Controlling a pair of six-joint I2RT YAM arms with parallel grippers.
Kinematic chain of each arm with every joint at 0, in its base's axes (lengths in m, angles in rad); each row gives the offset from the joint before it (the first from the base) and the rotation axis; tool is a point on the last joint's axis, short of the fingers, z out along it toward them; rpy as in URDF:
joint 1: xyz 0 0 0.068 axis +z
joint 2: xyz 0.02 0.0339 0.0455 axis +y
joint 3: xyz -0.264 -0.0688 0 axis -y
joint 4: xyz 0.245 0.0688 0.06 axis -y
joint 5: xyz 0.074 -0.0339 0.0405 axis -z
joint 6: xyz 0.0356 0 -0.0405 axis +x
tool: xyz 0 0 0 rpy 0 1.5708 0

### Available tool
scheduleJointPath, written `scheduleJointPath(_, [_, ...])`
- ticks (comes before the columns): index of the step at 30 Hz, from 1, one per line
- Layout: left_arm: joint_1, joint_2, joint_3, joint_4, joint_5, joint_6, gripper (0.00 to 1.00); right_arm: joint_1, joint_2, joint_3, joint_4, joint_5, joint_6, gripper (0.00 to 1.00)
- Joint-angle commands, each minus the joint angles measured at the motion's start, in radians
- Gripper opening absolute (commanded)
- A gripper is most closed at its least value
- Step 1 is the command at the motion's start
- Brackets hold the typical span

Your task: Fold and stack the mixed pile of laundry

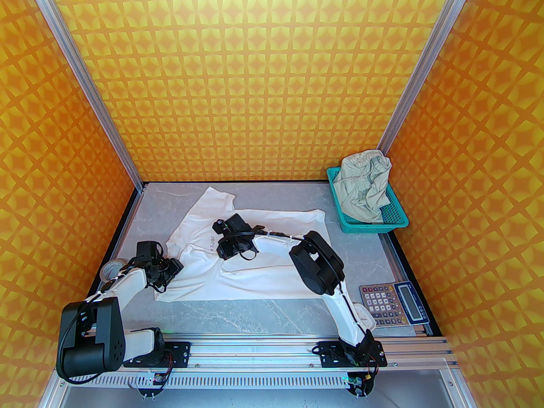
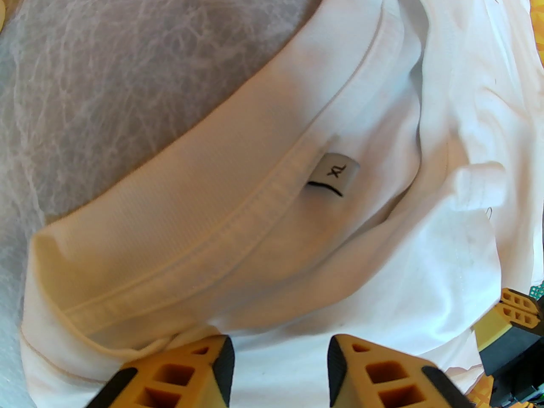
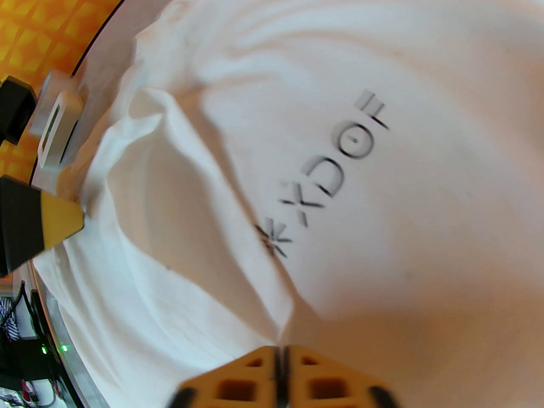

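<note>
Pinching a ridge of the limp, light white cotton T-shirt [image 1: 238, 285], the right end effector [image 3: 278, 351] is clamping shut below the dark lettering [image 3: 331, 177]. The left end effector [image 2: 280, 355] is hovering, jaws apart, over the ribbed collar [image 2: 191, 236], likely the firmest hold. The shirt is lying spread mid-frame on the grey surface [image 1: 276, 313].

Bare table [image 1: 263, 317] runs open along the near edge and right of the white T-shirt [image 1: 255, 279]. A teal basket [image 1: 374, 228] heaped with shorts [image 1: 365, 185] blocks the far right corner, a calculator [image 1: 393, 303] the near right, a tape roll [image 1: 111, 269] the left edge.
</note>
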State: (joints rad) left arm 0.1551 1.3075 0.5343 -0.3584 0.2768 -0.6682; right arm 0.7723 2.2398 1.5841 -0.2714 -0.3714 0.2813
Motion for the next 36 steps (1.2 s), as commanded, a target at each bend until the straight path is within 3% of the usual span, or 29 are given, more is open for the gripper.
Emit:
scheduleJointPath(1, [0.019, 0.007, -0.032, -0.007, -0.017, 0.028, 0.41, -0.007, -0.060, -0.018, 0.045, 0.012, 0.030, 0.40])
scheduleJointPath(7, [0.027, -0.044, -0.012, -0.046, -0.018, 0.039, 0.40, -0.005, -0.143, -0.048, 0.017, 0.048, 0.000, 0.40])
scheduleJointPath(12, [0.025, -0.175, 0.078, -0.158, -0.031, 0.104, 0.38, -0.010, -0.308, -0.152, -0.040, 0.148, -0.013, 0.39])
scheduleJointPath(16, [-0.047, -0.191, 0.176, -0.198, 0.012, 0.171, 0.36, -0.069, -0.449, -0.291, -0.087, 0.202, 0.031, 0.39])
scheduleJointPath(23, [-0.271, 0.065, 0.288, 0.006, 0.070, 0.177, 0.33, -0.291, -0.604, -0.510, -0.231, 0.334, 0.150, 0.39])
scheduleJointPath(30, [-0.273, 0.358, 0.356, 0.154, 0.048, 0.146, 0.24, -0.430, -0.538, -0.575, -0.268, 0.399, 0.187, 0.39])
scheduleJointPath(36, [-0.267, 0.398, 0.274, 0.161, 0.023, 0.122, 0.21, -0.433, -0.531, -0.646, -0.279, 0.406, 0.224, 0.39])
